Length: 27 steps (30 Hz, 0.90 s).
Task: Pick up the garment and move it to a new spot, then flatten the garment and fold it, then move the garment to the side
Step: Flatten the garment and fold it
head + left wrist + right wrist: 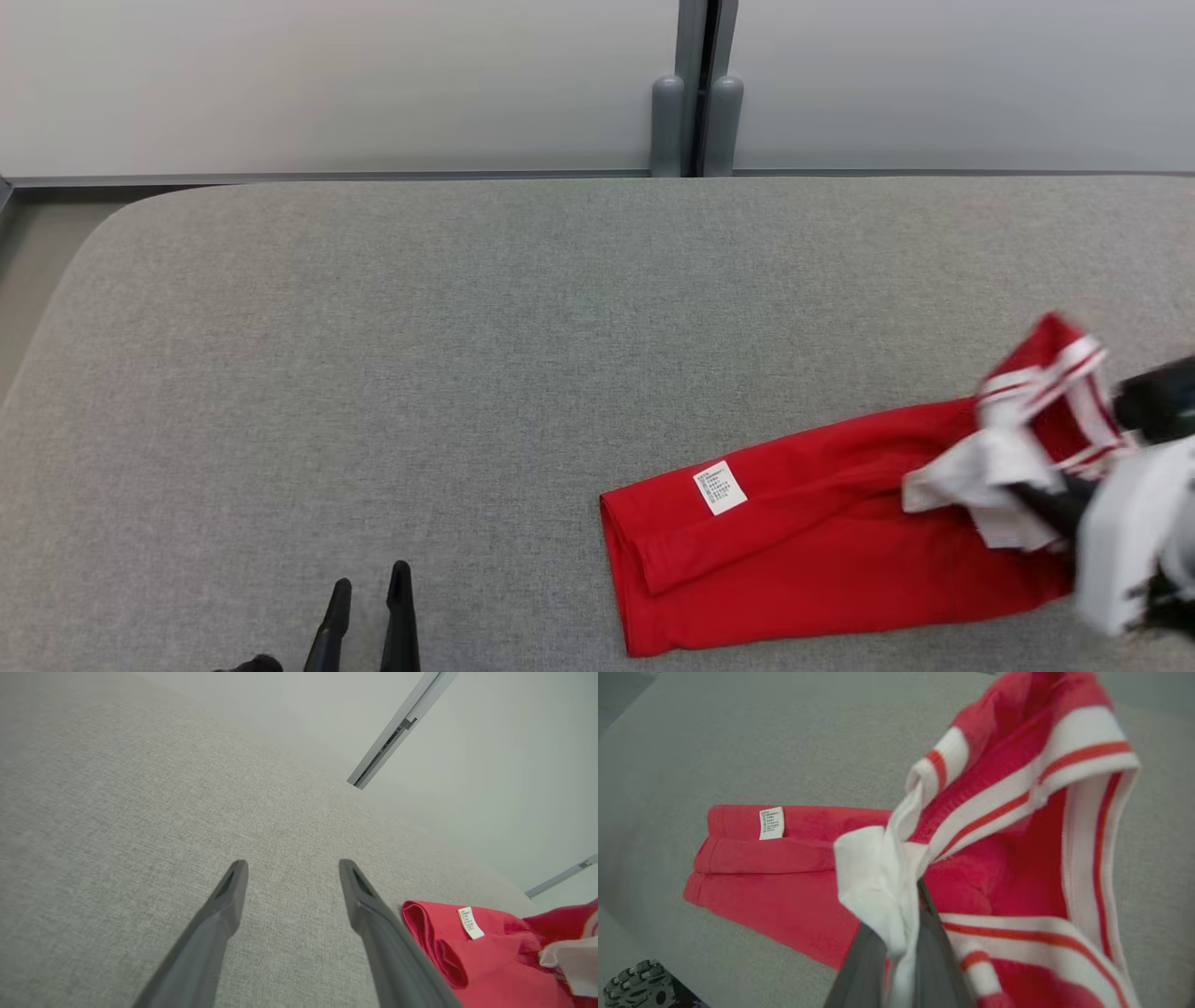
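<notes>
At the right edge of the table, the right gripper is clenched on the garment, pinching bunched white cloth at its white-and-red striped end. That end stands raised and crumpled above the surface. The rest of the red garment lies flat in a long folded strip reaching toward the middle, a white label showing near its far end. Nearer the left, the left gripper hovers with fingers spread, empty.
</notes>
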Motion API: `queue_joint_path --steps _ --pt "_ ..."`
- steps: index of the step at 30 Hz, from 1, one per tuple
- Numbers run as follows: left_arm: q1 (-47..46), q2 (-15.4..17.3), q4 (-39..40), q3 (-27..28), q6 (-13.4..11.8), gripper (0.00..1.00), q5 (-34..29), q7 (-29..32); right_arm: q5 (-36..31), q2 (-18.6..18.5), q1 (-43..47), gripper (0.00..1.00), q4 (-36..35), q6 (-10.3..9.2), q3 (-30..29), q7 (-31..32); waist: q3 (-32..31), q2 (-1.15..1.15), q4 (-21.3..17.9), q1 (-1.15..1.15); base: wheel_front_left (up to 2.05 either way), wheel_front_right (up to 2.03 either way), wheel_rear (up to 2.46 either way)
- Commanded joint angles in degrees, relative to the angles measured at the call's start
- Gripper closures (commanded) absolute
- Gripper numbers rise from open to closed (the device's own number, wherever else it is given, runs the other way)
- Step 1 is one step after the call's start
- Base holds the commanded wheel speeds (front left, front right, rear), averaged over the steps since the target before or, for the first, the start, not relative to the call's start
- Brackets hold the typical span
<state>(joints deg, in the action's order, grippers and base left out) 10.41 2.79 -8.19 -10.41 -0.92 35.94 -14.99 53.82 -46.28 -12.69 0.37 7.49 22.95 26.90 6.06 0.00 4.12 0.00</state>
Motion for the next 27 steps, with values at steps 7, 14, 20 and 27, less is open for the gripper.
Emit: queue_joint_path --steps 7,14,20,27 --pt "-2.6 0.3 -1.4 -1.4 0.1 0.00 0.5 -0.2 -3.0 12.3 -4.4 1.00 -3.7 0.02 14.0 2.6 0.9 0.00 0.3 0.00 0.00 0.00 0.00" --pt "-2.4 0.2 -2.9 -2.2 0.4 0.00 -0.3 -0.3 -4.4 25.9 -7.1 1.00 6.4 0.02 21.0 -3.5 -0.4 0.00 1.7 0.00 0.00 0.00 0.00" --pt "-2.0 0.2 -3.3 -2.9 0.3 0.00 -0.3 -0.2 -5.2 30.1 -8.6 1.00 12.9 0.02 23.0 -7.4 -1.3 0.00 2.4 0.00 0.00 0.00 0.00" --pt "-1.5 0.2 -4.1 -4.0 0.2 0.00 0.7 -0.2 -5.9 32.7 -10.0 0.00 18.5 0.02 24.6 -10.5 -2.2 0.00 2.5 0.00 0.00 0.00 0.00"
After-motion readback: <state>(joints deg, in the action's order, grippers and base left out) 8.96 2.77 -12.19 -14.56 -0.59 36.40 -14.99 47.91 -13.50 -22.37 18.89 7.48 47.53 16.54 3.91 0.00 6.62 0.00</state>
